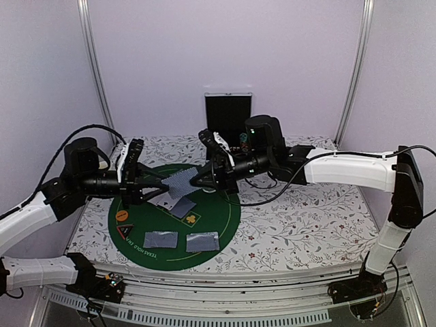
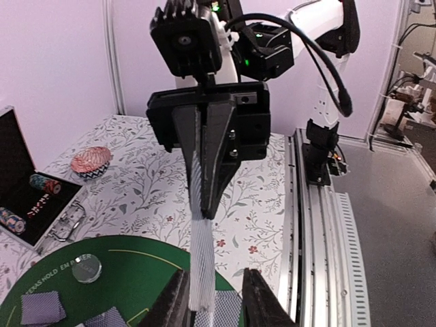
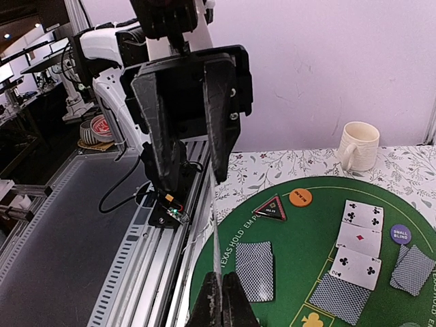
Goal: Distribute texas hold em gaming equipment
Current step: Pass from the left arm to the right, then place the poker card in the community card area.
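Observation:
A grey-blue-backed playing card (image 1: 180, 180) hangs in the air above the green mat (image 1: 225, 218), between the two grippers. My right gripper (image 3: 221, 276) is shut on one edge of it; in the left wrist view the right gripper (image 2: 208, 211) pinches the card (image 2: 203, 252) from above. My left gripper (image 2: 214, 276) stands open around the card's other end, which leans on one finger. On the mat lie face-down cards (image 3: 254, 269), face-up cards (image 3: 359, 238), an orange disc (image 3: 300, 197), a dark blue disc (image 3: 400, 234), a pale disc (image 2: 86, 267) and the black triangular marker (image 3: 270, 208).
A white mug (image 3: 358, 145) stands beyond the mat on the flowered cloth. An open black case (image 1: 228, 112) with chip rolls (image 2: 44, 184) sits at the back. A pink patterned bowl (image 2: 90, 162) is near it. Metal rails (image 1: 225, 300) run along the near edge.

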`<state>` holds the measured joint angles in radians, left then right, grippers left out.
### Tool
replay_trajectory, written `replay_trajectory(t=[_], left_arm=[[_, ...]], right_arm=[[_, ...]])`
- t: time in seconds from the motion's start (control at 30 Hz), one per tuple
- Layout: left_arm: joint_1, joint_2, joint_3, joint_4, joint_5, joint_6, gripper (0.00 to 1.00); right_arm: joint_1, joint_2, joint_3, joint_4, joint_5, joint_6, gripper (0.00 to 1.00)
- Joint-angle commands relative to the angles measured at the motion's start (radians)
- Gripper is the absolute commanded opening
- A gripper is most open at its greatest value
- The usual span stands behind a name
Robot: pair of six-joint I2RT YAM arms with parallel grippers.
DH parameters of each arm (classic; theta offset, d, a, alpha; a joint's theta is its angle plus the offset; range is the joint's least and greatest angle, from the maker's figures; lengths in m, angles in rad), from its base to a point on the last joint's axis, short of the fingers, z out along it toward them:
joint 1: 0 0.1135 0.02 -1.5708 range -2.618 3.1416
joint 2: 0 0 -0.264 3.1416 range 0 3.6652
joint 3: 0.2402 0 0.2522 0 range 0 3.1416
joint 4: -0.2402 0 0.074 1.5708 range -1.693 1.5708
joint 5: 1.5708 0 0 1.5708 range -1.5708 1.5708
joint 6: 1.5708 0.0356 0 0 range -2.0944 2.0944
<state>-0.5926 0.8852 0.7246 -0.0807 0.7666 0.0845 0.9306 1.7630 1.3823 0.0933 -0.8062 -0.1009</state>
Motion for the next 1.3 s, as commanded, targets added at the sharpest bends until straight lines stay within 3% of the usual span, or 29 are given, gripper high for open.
replay_trajectory(t=[0.0,0.27,0.53,0.87,1.27], left_arm=[[-0.007,-0.032,-0.008,-0.052,-0.212,0.03,0.27],[0.031,0.042,0.024,-0.107,-0.518,-0.022,0.3],[0.065,0.12,0.052,-0.17,-0.682,-0.046,0.31],[0.076,0.13,0.042,-0.182,-0.692,-0.041,0.32],[0.079,0.141,0.041,-0.177,-0.678,-0.04,0.32]], right_arm=[[-0.03,-0.051,-0.024,-0.01,-0.019,0.018,0.01],[-0.039,0.17,0.213,-0.383,0.224,-0.01,0.01],[-0.038,0.433,0.482,-0.591,0.288,-0.023,0.01],[-0.042,0.704,0.691,-0.826,0.221,-0.091,0.01],[-0.059,0.731,0.693,-0.874,0.272,-0.105,0.01]])
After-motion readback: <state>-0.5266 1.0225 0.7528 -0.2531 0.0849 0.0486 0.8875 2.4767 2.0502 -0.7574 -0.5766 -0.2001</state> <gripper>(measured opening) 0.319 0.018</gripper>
